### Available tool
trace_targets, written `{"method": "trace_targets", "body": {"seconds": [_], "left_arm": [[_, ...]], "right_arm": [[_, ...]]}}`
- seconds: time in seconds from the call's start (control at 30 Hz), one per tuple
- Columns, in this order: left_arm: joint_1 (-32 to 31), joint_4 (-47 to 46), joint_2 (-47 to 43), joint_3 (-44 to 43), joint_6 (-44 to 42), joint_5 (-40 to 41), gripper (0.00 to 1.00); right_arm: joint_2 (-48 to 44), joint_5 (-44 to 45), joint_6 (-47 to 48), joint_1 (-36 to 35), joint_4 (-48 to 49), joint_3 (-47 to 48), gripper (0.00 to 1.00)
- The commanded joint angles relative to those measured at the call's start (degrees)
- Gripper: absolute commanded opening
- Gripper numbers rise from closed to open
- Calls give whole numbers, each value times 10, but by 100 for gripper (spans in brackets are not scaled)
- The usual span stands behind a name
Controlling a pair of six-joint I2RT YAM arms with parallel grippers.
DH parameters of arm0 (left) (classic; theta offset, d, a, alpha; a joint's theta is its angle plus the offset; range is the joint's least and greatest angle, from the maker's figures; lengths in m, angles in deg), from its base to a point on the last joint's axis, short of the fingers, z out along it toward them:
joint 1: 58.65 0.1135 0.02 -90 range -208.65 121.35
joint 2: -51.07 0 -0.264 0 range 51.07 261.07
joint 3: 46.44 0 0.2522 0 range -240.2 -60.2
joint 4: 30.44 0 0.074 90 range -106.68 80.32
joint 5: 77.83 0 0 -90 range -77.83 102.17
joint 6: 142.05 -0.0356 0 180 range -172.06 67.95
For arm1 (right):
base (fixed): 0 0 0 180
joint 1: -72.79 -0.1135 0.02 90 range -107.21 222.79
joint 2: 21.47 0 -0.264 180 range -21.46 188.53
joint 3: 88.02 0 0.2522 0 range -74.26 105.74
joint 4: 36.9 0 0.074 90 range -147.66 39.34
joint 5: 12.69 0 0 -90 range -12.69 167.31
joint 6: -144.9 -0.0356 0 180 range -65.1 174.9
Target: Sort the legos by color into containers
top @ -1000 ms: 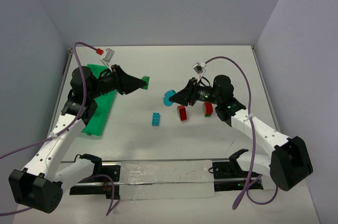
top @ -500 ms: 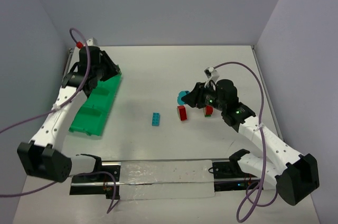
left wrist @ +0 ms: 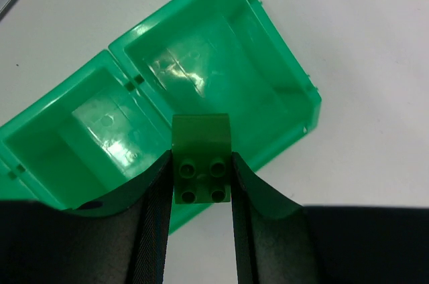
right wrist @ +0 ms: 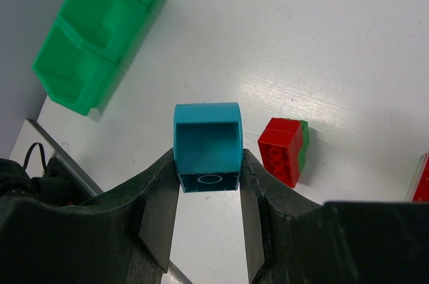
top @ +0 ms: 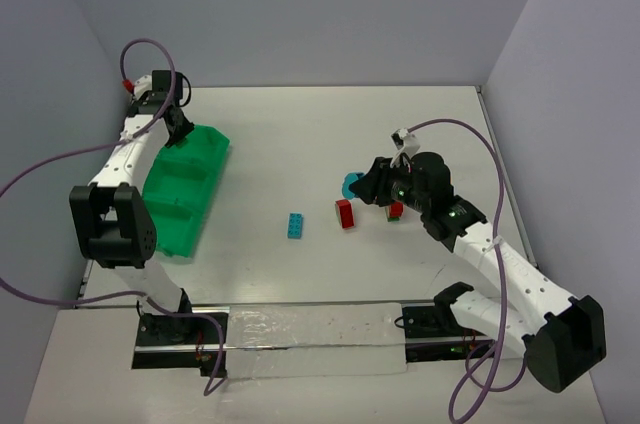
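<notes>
Fingers [left wrist: 151,217] of the left gripper [left wrist: 201,170] pinch a small green brick [left wrist: 201,157] from both sides. Its bumps face the camera. Right under this brick is the green tray [left wrist: 281,76]. The brick hangs over the near wall of the tray's end box. The next box of the tray sits just to the left of that one. White table [left wrist: 375,43] shows past the tray's end.

The right gripper [right wrist: 208,170] pinches a teal brick [right wrist: 208,143] over the table. Just to the right of it, down on the table, lies a red brick [right wrist: 280,150]. A green piece [right wrist: 303,143] is stuck to its far side. A second red brick [right wrist: 421,180] peeks in at the right edge. The tray is far off, up and to the left of this gripper. A blue brick [top: 296,225] lies alone on the table, nearer the right gripper than the left one.
</notes>
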Motion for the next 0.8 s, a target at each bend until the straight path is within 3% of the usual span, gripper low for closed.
{"method": "trace_targets", "body": {"seconds": [0.0,0.13,0.27,0.33,0.37,0.5,0.67,0.77], "left_arm": [[12,-28,59,-59,-22,15,0],[12,-11,111,-107,-25,28,3],[13,0,143,-134,-30,45,28],[12,0,140,-133,-38,42,49],[12,-3,137,-130,-41,40,65],[11,-11,98,-108,-49,30,86],[-6,-16,-12,-56,-59,15,87],[-41,-42,-89,0,-83,-34,85]], "right_arm": [[6,9,7,1,14,-3,2],[15,10,8,2,15,-2,5],[26,13,15,1,13,3,7],[33,15,19,2,10,7,8],[36,17,19,2,8,8,9],[39,22,19,1,6,11,11],[34,21,11,1,3,15,11],[30,9,7,1,3,20,12]]}}
